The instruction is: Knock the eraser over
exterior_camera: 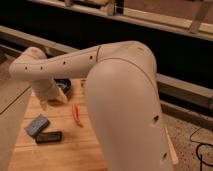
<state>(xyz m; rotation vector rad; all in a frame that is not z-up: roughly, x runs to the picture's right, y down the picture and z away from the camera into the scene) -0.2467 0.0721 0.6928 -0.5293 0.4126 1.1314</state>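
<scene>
Wooden desk [60, 150]: eraser [48, 137] lies flat near left edge, beside pad [36, 125]. Gripper [46, 103] hovers above them; it's part open.

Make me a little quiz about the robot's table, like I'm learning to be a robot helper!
1. True or false: the eraser lies flat on the table.
2. Which thing lies nearest the eraser? A) the blue-grey pad B) the orange-red curved thing C) the dark bowl
3. Fill in: the gripper hangs above the table's ____ side, as the camera sees it.

Key: 1 true. 2 A. 3 left.
</scene>
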